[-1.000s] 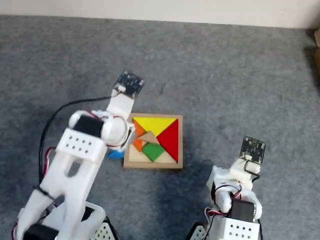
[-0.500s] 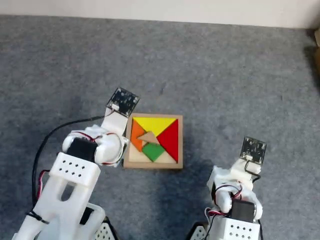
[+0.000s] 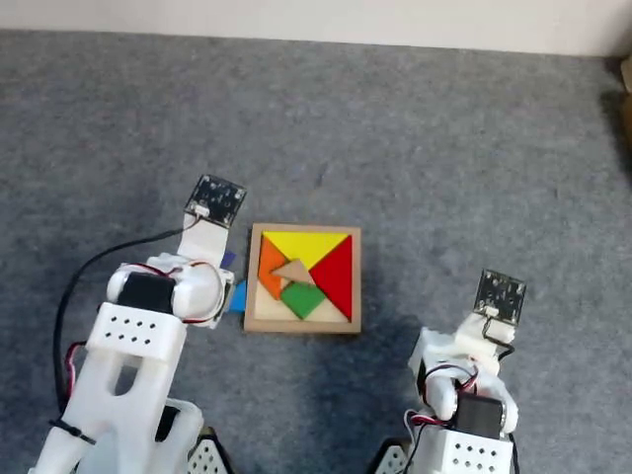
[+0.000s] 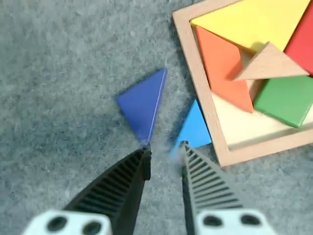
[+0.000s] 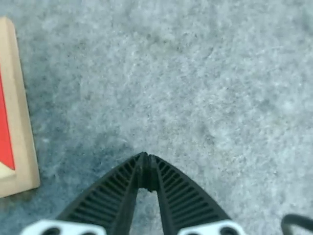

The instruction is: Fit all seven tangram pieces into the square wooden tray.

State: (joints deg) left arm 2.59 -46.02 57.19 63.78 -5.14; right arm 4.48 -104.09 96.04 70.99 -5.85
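Toward the near edge of the bench (image 3: pixel 444 128), the right gripper (image 5: pixel 145 157) is seen clenched on nothing above the bare grey surface. Farther in, the left gripper (image 4: pixel 165 149) is held slightly parted and empty, its tips by two loose pieces: a dark blue triangle (image 4: pixel 142 105) and a light blue triangle (image 4: pixel 194 131), the latter against the outer rim of the tray (image 4: pixel 264 145). Around mid-bench, the yellow piece (image 4: pixel 254 19), red piece (image 4: pixel 304 39), orange piece (image 4: pixel 222 63) and green piece (image 4: pixel 286 98) are seated in the tray, with a plain wooden triangle (image 4: pixel 271 63) tilted across them.

Some indoor room — grey carpet (image 3: pixel 444 138) meeting a pale wall (image 3: pixel 395 18) — kind unclear.
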